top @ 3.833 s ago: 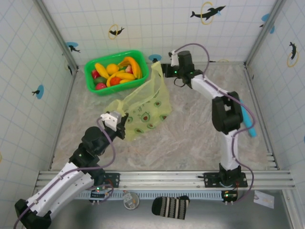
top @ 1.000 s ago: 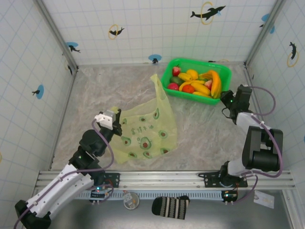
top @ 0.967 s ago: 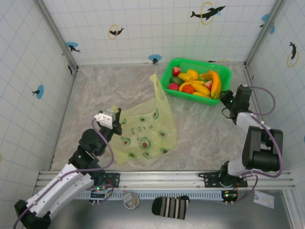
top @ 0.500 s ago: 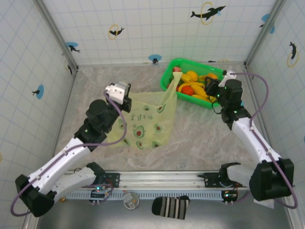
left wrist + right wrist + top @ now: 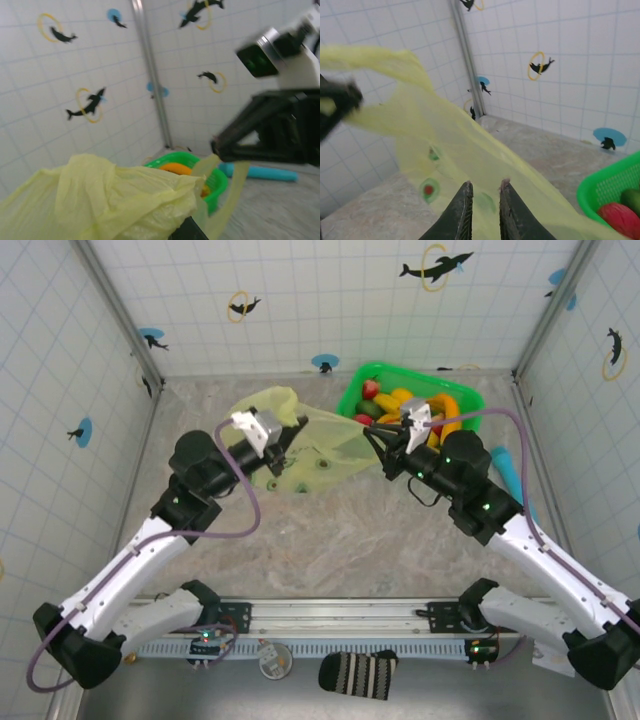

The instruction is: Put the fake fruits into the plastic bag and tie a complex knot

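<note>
Above table (image 5: 330, 540), plastic bag (image 5: 322, 440) newly aloft between left gripper (image 5: 289, 436), right gripper (image 5: 380, 448).

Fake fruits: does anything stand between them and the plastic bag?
Nothing lies between. The fake fruits sit in the green basket; the plastic bag hangs right beside it, held by the left pincer and right pincer, whose wrist overlaps the basket's near rim from above.

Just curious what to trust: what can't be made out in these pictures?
- Number of fake fruits: top view, right arm covers part of the green basket.
- Inside the plastic bag: left wrist view, its folds hide it.
- Part of the cyan cylinder: top view, behind right arm.
</note>
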Robot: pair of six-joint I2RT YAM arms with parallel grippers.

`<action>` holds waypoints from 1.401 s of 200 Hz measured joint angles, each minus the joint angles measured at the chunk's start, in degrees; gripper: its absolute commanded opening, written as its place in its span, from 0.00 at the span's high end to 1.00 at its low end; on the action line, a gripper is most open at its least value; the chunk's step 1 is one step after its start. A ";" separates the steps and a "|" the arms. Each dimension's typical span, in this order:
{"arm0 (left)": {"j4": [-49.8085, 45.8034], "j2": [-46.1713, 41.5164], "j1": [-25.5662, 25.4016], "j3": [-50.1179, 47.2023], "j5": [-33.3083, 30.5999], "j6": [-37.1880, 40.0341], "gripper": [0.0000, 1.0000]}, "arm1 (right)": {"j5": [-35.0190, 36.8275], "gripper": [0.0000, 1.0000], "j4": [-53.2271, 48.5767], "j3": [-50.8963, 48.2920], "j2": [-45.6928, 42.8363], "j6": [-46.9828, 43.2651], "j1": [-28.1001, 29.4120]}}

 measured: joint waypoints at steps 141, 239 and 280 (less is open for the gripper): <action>-6.99 -12.33 0.02 -17.90 16.57 0.09 1.00 | 1.38 0.90 -5.79 3.10 23.74 0.35 8.72; -5.46 -18.51 0.02 -22.25 12.50 -1.49 1.00 | 13.70 0.00 5.07 3.13 37.07 -5.46 13.73; -2.19 -22.95 0.02 -25.07 4.57 -2.29 1.00 | 20.48 0.01 4.98 -2.56 38.07 -7.98 13.68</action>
